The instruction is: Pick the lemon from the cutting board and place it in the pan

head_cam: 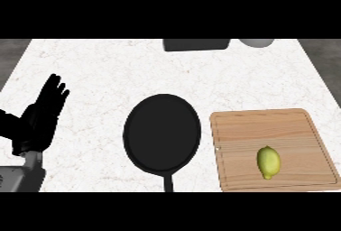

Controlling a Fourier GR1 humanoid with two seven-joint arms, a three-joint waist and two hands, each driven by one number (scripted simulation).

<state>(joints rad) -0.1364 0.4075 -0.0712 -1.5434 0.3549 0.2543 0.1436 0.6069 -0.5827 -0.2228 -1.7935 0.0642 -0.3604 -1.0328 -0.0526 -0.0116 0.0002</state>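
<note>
On the wooden cutting board [269,151] at the desk's right side lies the lemon [269,162], toward the board's near edge, about midway across, untouched. Black pan [162,133] sits just left of the board on the white marble desk [133,67], handle pointing to the near edge, nothing in it. Left hand [45,113] rests open at the view's left edge, fingers straight & up, well apart from pan and lemon; right hand not seen.
</note>
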